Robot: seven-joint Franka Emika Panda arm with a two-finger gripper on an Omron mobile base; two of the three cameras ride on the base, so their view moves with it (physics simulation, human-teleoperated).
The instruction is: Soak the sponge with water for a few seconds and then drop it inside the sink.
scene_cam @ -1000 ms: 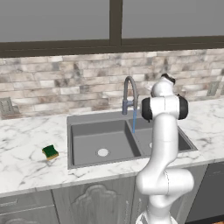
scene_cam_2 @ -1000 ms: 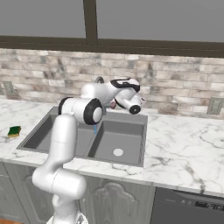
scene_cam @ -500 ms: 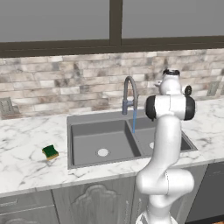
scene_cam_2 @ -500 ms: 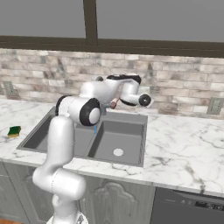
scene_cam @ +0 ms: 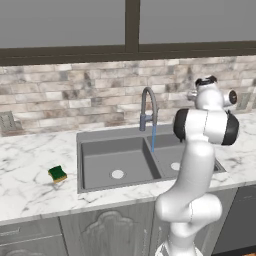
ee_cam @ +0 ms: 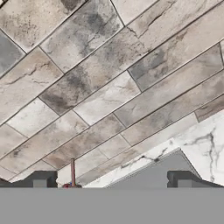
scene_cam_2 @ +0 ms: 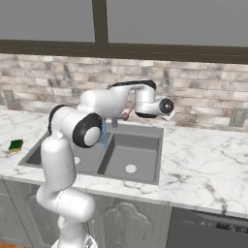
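The sponge (scene_cam: 58, 173) lies on the counter (scene_cam: 30, 195) left of the sink (scene_cam: 95, 165), well apart from the gripper (ee_cam: 109, 180). We see both fingertips spread wide, empty. We judge it light, soft; grasp its short sides.

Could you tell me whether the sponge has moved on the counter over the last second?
No. The sponge lies on the marble counter left of the sink, at the same spot relative to the basin's edge as before.

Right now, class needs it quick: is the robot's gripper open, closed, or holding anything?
Gripper: open, its fingertips wide apart and nothing between them. The sponge lies on the counter left of the sink.
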